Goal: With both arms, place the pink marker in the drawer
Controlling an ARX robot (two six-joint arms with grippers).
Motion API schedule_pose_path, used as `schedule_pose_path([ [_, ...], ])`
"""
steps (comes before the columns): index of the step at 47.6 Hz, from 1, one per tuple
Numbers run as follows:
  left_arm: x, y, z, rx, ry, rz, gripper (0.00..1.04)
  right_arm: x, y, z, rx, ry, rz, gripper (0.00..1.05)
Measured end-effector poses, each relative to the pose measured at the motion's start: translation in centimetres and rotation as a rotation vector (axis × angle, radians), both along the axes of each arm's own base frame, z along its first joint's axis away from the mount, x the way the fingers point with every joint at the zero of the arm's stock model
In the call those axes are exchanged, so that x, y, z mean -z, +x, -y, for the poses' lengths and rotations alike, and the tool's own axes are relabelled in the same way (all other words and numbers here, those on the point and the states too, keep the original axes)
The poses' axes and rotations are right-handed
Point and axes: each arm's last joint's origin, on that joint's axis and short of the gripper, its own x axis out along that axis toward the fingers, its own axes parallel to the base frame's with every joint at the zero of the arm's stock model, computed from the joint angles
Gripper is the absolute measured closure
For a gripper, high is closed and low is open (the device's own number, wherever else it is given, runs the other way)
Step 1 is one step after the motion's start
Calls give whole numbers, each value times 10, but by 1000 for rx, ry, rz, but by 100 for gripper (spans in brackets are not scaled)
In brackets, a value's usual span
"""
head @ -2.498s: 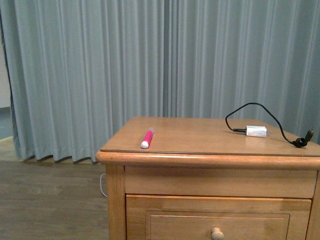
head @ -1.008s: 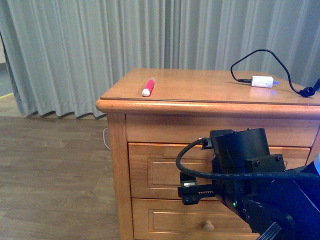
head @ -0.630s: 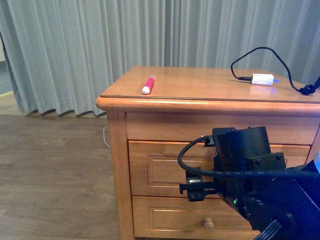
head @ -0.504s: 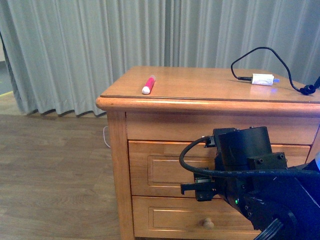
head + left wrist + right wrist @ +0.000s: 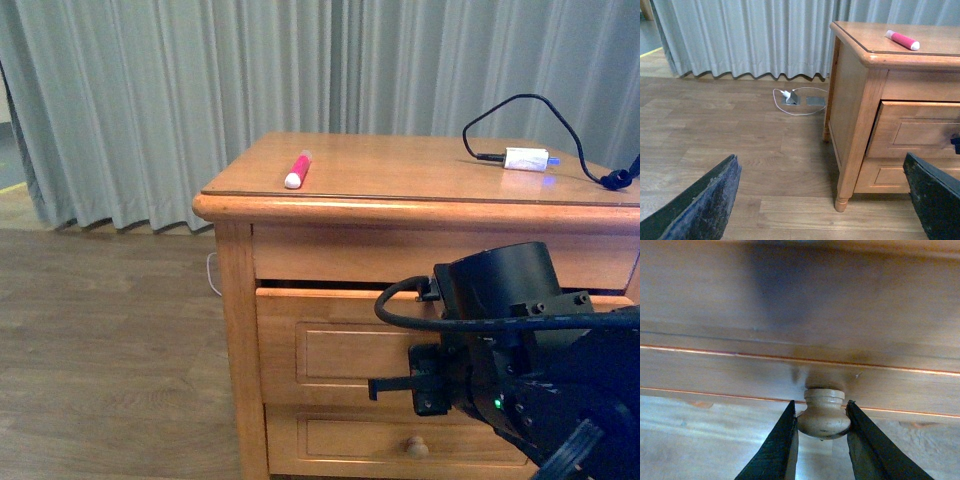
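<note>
Nearest me, the left claw (image 5: 820,162) hangs low over the floor (image 5: 730,130) to the left of the cabinet (image 5: 235,330), its fingers spread wide and holding nothing. To the right, the right claw (image 5: 821,410) is at the upper drawer (image 5: 320,310), both fingers pressed against the sides of its knob (image 5: 824,416). A dark slit shows along the drawer's top edge, so I judge it only a crack open. Nothing of its inside shows, so I cannot tell what it holds. Most of the job remains: pulling the drawer out, lifting the marker and dropping it in. The marker (image 5: 297,169) lies untouched on the cabinet top near its front left corner, with a charger (image 5: 526,158) far right and the curtain (image 5: 200,80) behind.
</note>
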Motion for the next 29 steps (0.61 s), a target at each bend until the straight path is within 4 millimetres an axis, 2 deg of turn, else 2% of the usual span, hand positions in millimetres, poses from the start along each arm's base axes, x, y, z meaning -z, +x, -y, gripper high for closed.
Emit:
schedule_pose_path([
  [11,0,0,0,0,0,0,6,-13,-66,11,-69,24,-87,82],
  [22,0,0,0,0,0,0,6,-15,-118,19,-146,32,-123,84],
  [29,0,0,0,0,0,0,6,-20,-133,27,-114,45,-102,62],
])
